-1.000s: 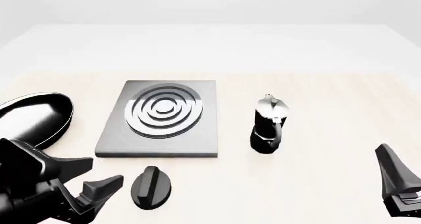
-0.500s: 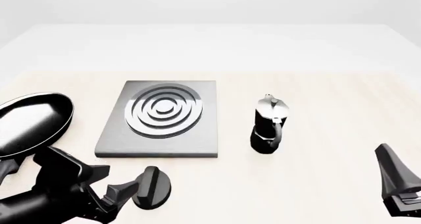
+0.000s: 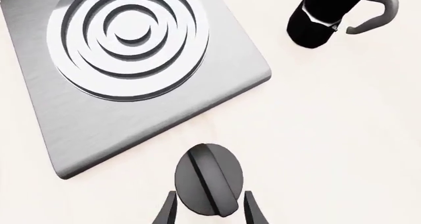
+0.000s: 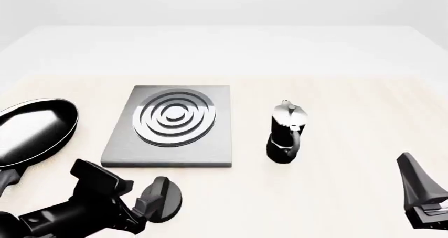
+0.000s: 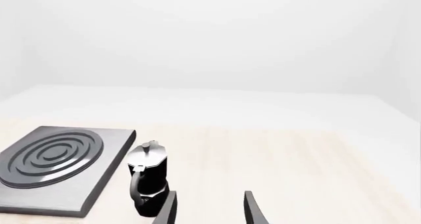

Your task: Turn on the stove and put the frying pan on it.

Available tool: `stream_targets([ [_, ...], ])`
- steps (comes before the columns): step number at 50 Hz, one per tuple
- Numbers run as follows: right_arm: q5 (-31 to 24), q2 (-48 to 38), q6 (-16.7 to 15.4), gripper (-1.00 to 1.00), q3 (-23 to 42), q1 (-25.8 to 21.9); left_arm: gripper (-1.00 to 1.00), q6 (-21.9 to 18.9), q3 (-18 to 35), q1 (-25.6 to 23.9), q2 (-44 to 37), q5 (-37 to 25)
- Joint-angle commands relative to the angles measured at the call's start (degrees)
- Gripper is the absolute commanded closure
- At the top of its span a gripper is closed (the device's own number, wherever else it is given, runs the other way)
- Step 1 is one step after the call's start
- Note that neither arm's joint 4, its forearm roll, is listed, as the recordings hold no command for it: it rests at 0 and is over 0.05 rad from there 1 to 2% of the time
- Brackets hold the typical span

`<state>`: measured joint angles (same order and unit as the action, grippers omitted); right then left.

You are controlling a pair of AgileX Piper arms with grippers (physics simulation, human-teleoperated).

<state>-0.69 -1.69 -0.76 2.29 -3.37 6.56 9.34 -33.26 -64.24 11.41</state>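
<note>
Flat grey metal stove slab (image 4: 171, 128) mid-desk, rings bare; its black ridged knob (image 3: 208, 179) just beside the near edge, straddled by left claw (image 3: 208, 210), jaws wide, untouching, likely for twisting. Glossy black frying pan (image 4: 31, 132) waiting left. Right claw (image 5: 209, 209) wide, idle.

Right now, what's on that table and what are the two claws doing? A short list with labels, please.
stove: grey slab, rings bare
knob: black, on the table in front of the stove
frying pan: on the table left of the stove
moka pot: upright, right of the stove
left gripper: open, fingers either side of the knob
right gripper: open, holding nothing
</note>
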Motion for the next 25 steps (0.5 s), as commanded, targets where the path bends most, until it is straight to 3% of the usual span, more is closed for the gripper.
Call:
stream_targets([
  [1, 0.64, -0.57, -0.07, -1.00, -0.23, 0.16, -1.00, 0.12, -0.55, -0.45, -7.29, 6.79],
  [25, -0.31, 0.33, 0.02, -1.00, -0.06, 0.63, -1.00, 0.96, -1.98, -1.20, -13.57, 13.20],
])
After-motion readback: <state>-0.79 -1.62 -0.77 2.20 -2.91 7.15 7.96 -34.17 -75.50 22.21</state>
